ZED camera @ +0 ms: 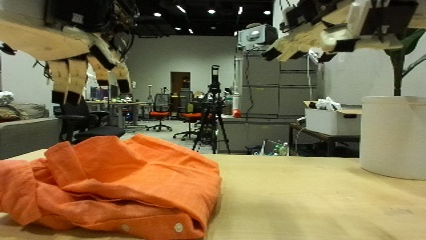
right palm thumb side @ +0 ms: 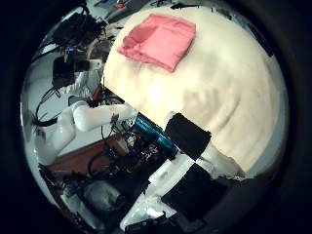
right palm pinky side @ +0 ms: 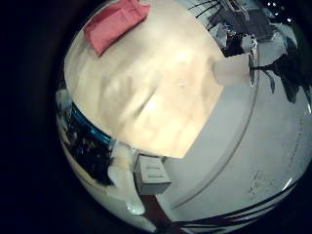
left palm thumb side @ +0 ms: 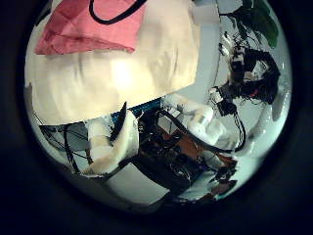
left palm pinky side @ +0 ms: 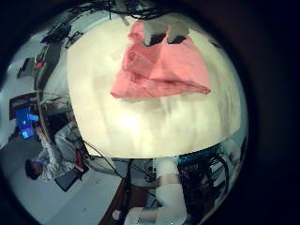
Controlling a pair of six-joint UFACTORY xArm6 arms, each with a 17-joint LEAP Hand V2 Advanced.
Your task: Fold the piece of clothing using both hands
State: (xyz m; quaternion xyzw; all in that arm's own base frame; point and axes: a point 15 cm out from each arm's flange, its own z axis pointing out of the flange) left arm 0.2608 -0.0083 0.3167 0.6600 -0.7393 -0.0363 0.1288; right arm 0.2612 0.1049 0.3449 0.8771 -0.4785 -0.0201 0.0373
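Note:
An orange piece of clothing (ZED camera: 113, 185) with buttons lies bunched and partly folded on the pale table (ZED camera: 320, 205). My left hand (ZED camera: 80, 50) hangs above it with its fingers pointing down, relaxed and away from the cloth. My right hand (ZED camera: 346, 25) is high over the bare part of the table, fingers spread, holding nothing. The clothing also shows in the left little finger side palm view (left palm pinky side: 159, 70), the left thumb side palm view (left palm thumb side: 83, 24), the right little finger side palm view (right palm pinky side: 112, 21) and the right thumb side palm view (right palm thumb side: 159, 41).
A white plant pot (ZED camera: 393, 135) stands at the table's edge on the right hand's side; it also shows in the right little finger side palm view (right palm pinky side: 232, 68). Bare tabletop (right palm pinky side: 156, 88) stretches between it and the clothing.

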